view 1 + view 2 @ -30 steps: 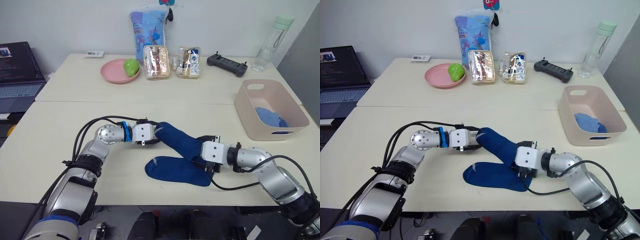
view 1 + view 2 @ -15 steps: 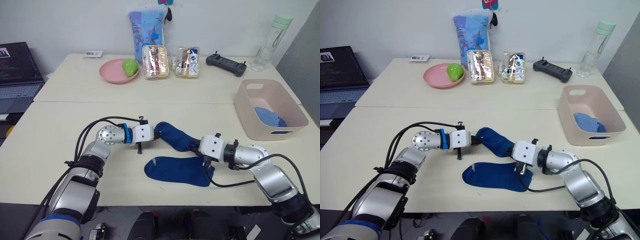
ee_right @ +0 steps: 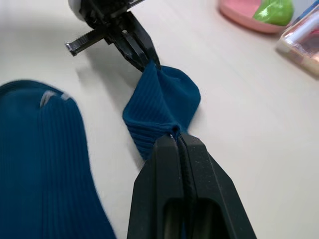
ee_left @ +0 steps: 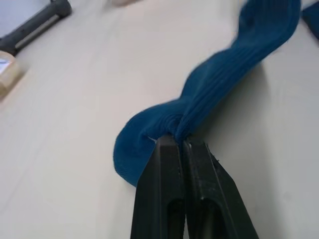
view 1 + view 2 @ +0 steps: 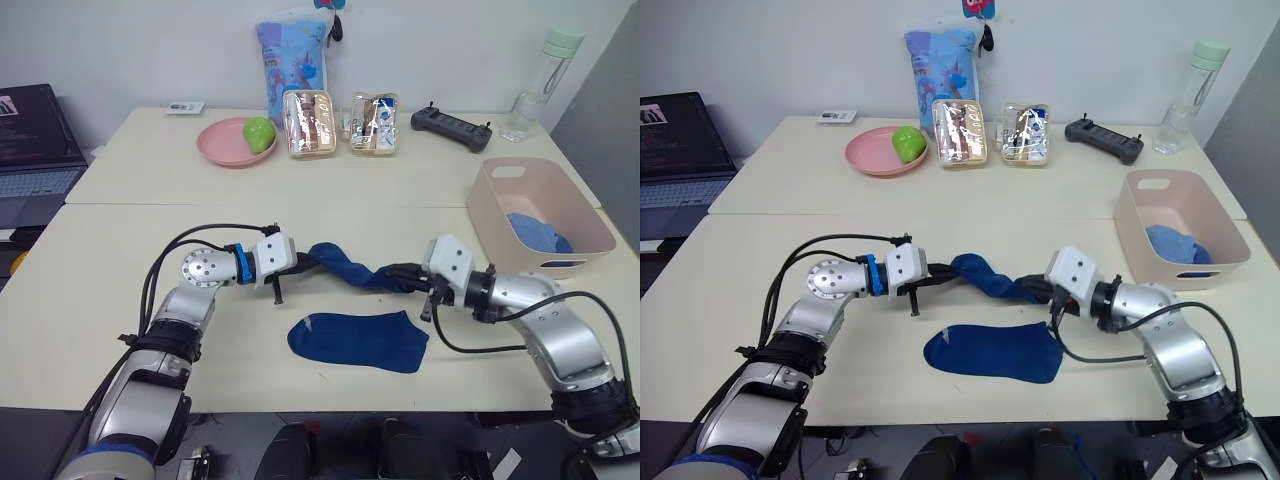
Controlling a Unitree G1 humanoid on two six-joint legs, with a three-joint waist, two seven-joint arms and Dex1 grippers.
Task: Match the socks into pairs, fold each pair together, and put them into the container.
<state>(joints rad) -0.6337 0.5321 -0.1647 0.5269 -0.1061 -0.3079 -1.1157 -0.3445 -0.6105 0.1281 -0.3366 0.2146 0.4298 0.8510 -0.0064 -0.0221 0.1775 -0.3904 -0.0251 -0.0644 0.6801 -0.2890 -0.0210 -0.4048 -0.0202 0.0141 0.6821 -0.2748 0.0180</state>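
Observation:
A dark blue sock (image 5: 352, 268) hangs slack just above the table between both grippers. My left gripper (image 5: 303, 264) is shut on its left end, and my right gripper (image 5: 404, 276) is shut on its right end; the wrist views show the fingers (image 4: 182, 164) pinching the fabric (image 3: 159, 107). A second dark blue sock (image 5: 358, 340) lies flat on the table in front of it. The pale pink container (image 5: 497, 222) stands at the right with a lighter blue sock (image 5: 540, 232) inside.
At the back stand a round pink plate (image 5: 222, 148) with a green object, two clear snack boxes (image 5: 311, 124), a blue patterned bag (image 5: 292, 50), a black controller (image 5: 453, 125) and a water bottle (image 5: 529, 88). A laptop (image 5: 30, 150) sits far left.
Both grippers closed on the upper sock's ends and lifted it off the lower sock, leaving it slack. My right gripper moved up and away from the flat sock.

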